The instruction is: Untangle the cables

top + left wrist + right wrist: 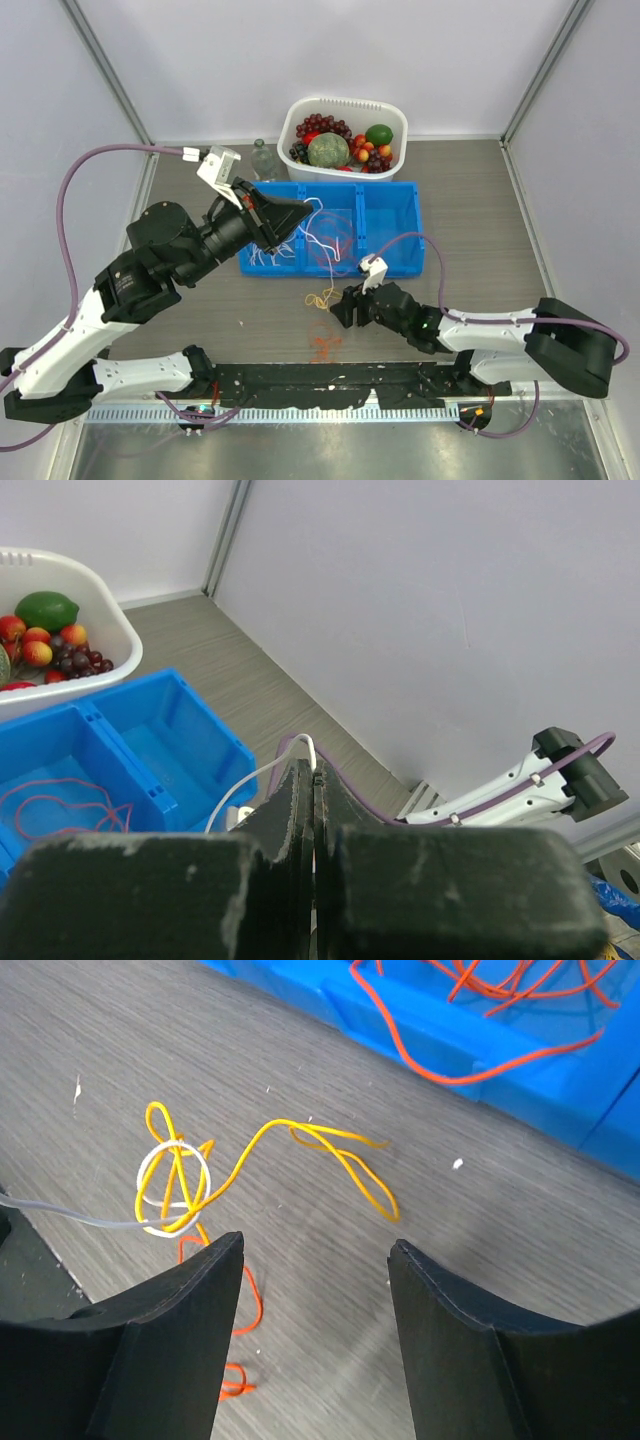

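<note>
My left gripper (278,222) hangs over the blue bin (412,232), shut on a white cable (255,775) that leaves the fingertips in the left wrist view. More white cables (312,228) and a red cable (338,250) lie in the bin. My right gripper (338,308) is open and empty, low over the table. Just beyond its fingertips (225,1250) a yellow cable (270,1140) is knotted with a white loop (150,1175), and an orange-red cable (245,1300) lies under the left finger. The yellow cable (320,298) and the orange-red cable (322,346) also show in the top view.
A white basket (345,105) of fruit stands behind the bin, with a small clear bottle (262,158) to its left. The bin has three compartments. Grey walls close in the table on the left, back and right.
</note>
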Available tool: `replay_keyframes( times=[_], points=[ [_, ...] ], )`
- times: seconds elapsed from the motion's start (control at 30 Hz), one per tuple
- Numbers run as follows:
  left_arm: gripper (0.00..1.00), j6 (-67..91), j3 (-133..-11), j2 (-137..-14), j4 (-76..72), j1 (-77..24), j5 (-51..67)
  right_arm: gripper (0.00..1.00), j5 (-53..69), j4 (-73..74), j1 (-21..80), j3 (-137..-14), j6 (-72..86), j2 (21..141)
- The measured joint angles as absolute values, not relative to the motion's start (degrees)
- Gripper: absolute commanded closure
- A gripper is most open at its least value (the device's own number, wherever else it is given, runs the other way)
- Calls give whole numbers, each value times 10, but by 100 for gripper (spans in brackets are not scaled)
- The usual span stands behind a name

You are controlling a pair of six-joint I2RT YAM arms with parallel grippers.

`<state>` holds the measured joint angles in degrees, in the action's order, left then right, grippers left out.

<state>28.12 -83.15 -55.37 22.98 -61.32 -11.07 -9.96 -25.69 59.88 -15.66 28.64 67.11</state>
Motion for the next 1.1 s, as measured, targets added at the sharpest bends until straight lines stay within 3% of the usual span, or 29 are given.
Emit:
replay_keyframes(
  times=[0.47, 0.53, 0.67, 0.77, 1.1],
  points=[
    [100, 283, -834, -553, 230, -613, -107, 41, -143, -355, 599, -184, 250, 783],
    [100, 283, -835, -553, 231, -613, -106, 50, -142, -375, 599, -190, 243, 802],
    [100, 283, -843, -554, 242, -613, -104, 84, -138, -404, 599, -208, 236, 849],
    [100, 280, -875, -559, 257, -613, -104, 99, -138, -415, 599, -213, 239, 873],
    [100, 220, -1073, -595, 294, -613, -105, 99, -171, -436, 599, -204, 273, 881]
  ],
)
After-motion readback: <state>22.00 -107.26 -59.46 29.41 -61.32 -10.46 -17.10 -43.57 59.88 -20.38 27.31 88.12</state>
